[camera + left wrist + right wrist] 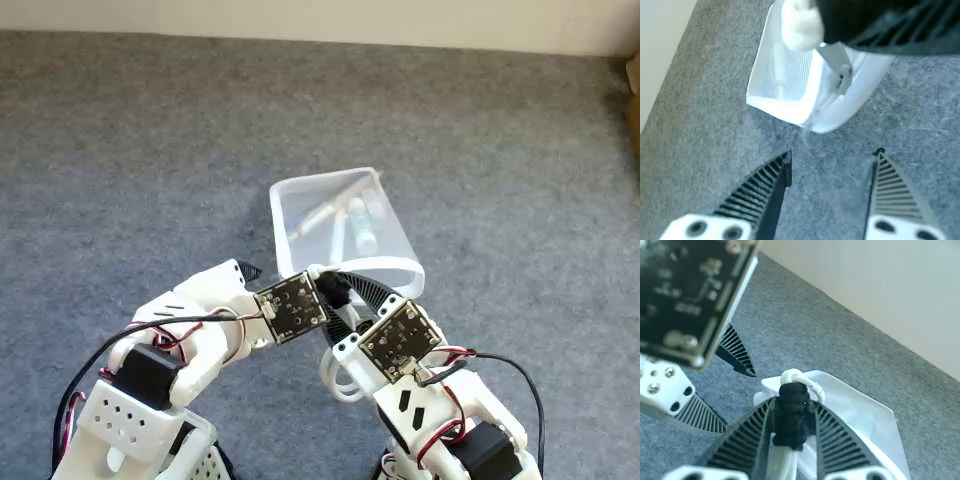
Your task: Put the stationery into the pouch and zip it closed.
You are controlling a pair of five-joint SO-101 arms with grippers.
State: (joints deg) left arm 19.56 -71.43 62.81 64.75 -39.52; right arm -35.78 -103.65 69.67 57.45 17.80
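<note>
While right fingers pinch a black-tied white cable, half hiding the pouch, left fingers gape.

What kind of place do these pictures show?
Probably a robotics test bench: a left arm and a right arm with bare circuit boards work over a grey felt-like mat before a pale wall; the right end effector grips a black-tied white cable near a clear pouch.
</note>
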